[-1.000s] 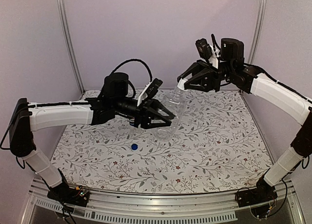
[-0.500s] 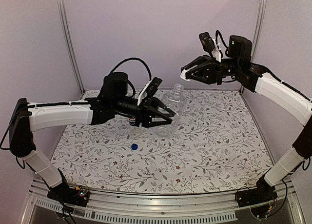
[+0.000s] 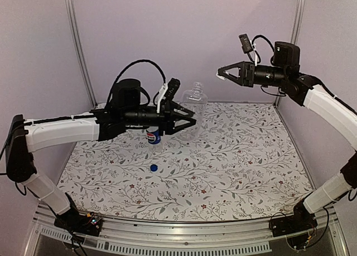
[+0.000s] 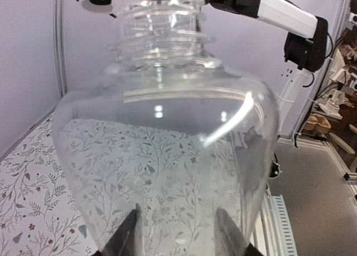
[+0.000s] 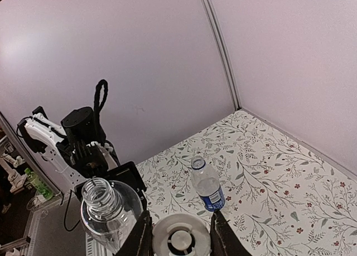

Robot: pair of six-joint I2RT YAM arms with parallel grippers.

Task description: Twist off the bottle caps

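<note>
**White cap off and carried clear**

My right end effector (image 3: pixel 222 73) has drawn up and away from the plain bottle (image 3: pixel 196 102), pinching the white cap (image 5: pixel 181 240). My left end effector (image 3: pixel 189 120) clamps that bottle aloft. Both caps look off. Next I'd set things down on the tabletop (image 3: pixel 251 172), clear of the standing Pepsi bottle (image 3: pixel 153 136) and the blue cap (image 3: pixel 153 167).

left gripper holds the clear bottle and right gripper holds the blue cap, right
Not quite. The right gripper holds the white cap, clear in the right wrist view; the blue cap lies on the table. The left gripper does hold the clear bottle.
</note>
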